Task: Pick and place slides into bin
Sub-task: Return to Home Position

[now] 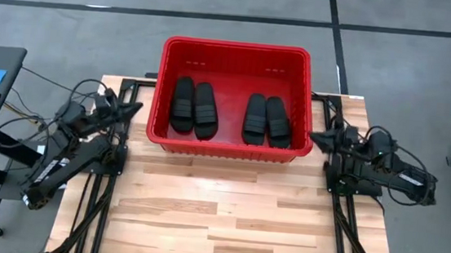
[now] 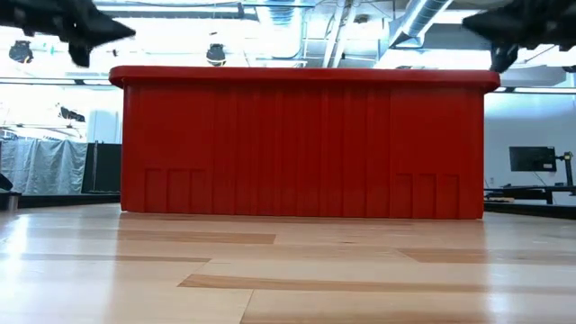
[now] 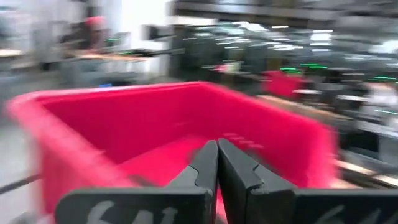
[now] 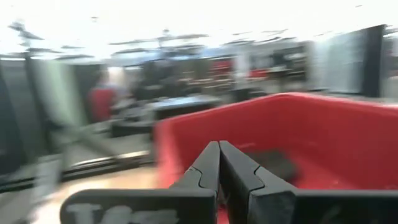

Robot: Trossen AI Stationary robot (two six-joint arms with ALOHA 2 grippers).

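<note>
Fingers on both arms are pressed tight together, nothing pinched in them. The left fingers [image 3: 205, 168] sit just off the left end of the red bin [image 1: 237, 45]. The right fingers [image 4: 208, 165] sit just off its right end, and in the low view both are up around rim height. The bin stands at the far middle of the wooden tabletop [image 1: 226, 217]. All four black sandals are inside, lying flat on the bottom. One pair [image 1: 186, 105] lies side by side in the left half and the other pair [image 1: 260, 120] side by side in the right half, with bare red floor between the pairs.
</note>
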